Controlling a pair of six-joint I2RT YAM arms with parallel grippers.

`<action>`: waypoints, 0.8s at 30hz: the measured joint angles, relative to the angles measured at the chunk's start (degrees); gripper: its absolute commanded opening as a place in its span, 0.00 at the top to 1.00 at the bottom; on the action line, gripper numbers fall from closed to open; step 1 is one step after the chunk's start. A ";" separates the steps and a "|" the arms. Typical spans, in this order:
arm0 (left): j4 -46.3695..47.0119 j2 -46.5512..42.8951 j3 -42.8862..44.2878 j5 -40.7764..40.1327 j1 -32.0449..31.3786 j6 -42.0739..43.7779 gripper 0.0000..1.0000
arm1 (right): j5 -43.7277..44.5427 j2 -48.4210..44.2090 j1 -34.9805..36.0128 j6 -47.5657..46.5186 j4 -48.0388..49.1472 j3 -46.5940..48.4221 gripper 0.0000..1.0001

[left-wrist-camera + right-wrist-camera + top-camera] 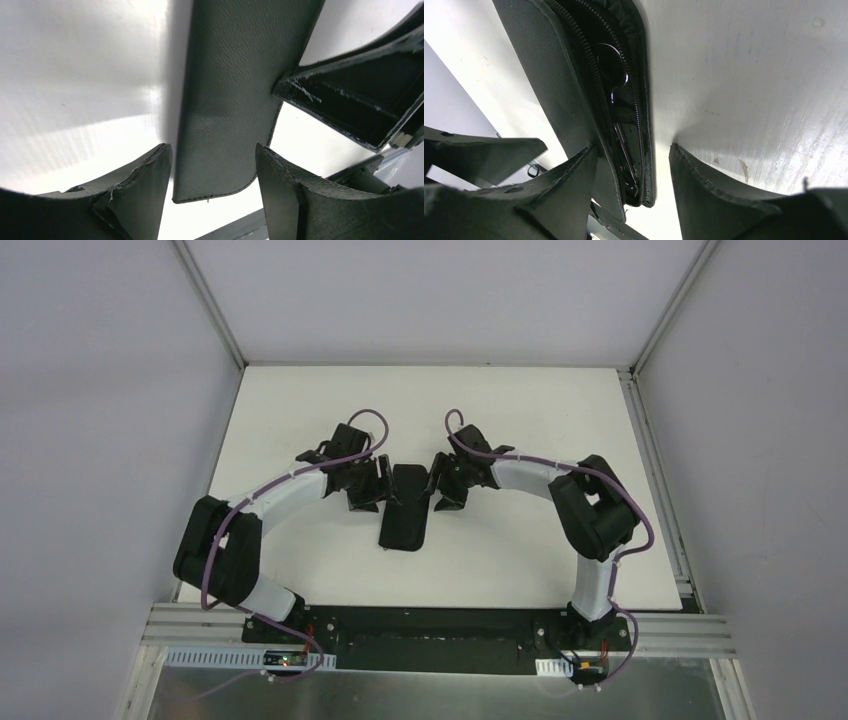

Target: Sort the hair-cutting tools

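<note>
Near the frame's centre, the zip case [405, 525] lay partly unzipped, scissors [612, 65] inside, unsorted; the left tool [212, 150] and right tool [633, 148] straddled it half-wide, clamping nothing.

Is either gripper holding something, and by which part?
The right gripper straddles the flat black zip case's open edge without clamping. The left gripper straddles its end; it grips nothing.

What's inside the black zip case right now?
Through the open zipper of the case, a ring handle and slim dark shafts show, apparently scissors under a strap. The flap covers everything else inside, so other tools cannot be seen.
</note>
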 measured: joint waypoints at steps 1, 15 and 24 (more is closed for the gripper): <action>-0.20 -0.39 0.09 -0.22 0.74 0.42 0.36 | -0.15 0.00 -0.02 0.09 0.52 -0.26 0.45; -1.40 6.91 4.48 0.37 0.13 2.82 0.69 | -3.39 0.00 -0.79 0.98 9.16 -4.79 0.55; -6.75 8.90 8.55 -7.02 -5.88 5.29 0.76 | -4.46 0.00 -1.70 1.25 11.06 -6.01 0.58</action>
